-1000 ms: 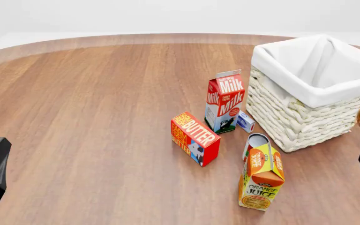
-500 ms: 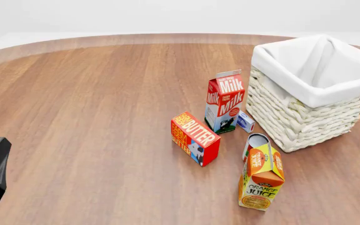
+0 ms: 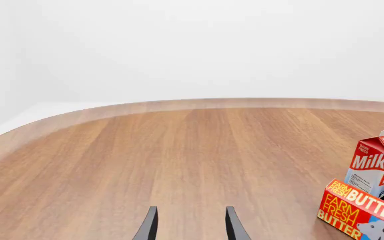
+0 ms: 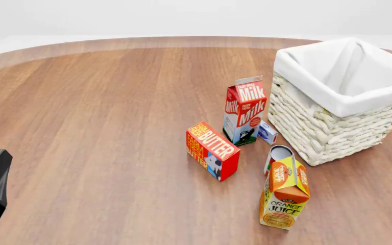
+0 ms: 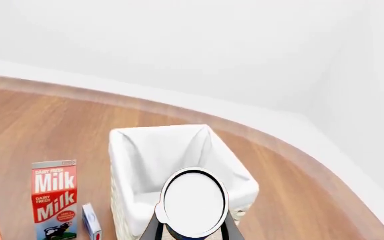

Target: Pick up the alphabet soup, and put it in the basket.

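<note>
Wicker basket (image 4: 332, 127): 1 | cartons standing: 2 | right gripper (image 5: 190, 231) clamping soup (image 5: 193, 201) | left gripper (image 3: 188, 225) gaping apart

A wood-grain table (image 4: 100, 112) with a curved, paler far edge is seen — beyond that edge a plain white wall (image 4: 182, 15) is shown, evenly lit, meeting a second white wall — a corner — past the table's right side.

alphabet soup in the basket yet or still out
Out. The right wrist view shows the alphabet soup held between the right claw fingers, in front of the basket, whose white lining shows nothing inside.
</note>
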Controlling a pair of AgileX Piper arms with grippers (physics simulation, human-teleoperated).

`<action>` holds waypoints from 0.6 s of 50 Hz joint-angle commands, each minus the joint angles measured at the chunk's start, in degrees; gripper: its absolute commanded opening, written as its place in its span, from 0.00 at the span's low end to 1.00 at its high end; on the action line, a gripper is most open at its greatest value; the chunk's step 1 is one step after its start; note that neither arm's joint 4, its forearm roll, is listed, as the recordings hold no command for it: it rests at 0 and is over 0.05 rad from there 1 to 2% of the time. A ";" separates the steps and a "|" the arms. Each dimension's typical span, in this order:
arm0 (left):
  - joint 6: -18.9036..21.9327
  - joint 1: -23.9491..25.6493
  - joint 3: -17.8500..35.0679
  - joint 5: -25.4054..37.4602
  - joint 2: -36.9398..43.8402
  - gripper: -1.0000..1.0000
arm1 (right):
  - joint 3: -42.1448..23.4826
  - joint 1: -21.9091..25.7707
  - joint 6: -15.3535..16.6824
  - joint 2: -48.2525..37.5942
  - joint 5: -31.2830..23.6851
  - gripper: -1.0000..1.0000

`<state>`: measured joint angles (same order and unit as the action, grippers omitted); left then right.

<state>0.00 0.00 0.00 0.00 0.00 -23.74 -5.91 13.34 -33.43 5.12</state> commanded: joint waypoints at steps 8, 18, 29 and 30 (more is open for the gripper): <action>0.00 0.00 0.00 0.00 0.00 1.00 | -4.80 1.07 -1.25 -4.19 0.01 0.00; 0.00 0.00 0.00 0.00 0.00 1.00 | -7.29 2.33 -0.77 -7.16 0.64 0.00; 0.00 0.00 0.00 0.00 0.00 1.00 | -10.33 3.78 0.19 -12.26 2.49 0.00; 0.00 0.00 0.00 0.00 0.00 1.00 | -10.43 3.86 0.35 -12.47 2.59 0.00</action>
<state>0.00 0.00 0.00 0.00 0.00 -31.48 -2.99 13.99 -42.65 6.38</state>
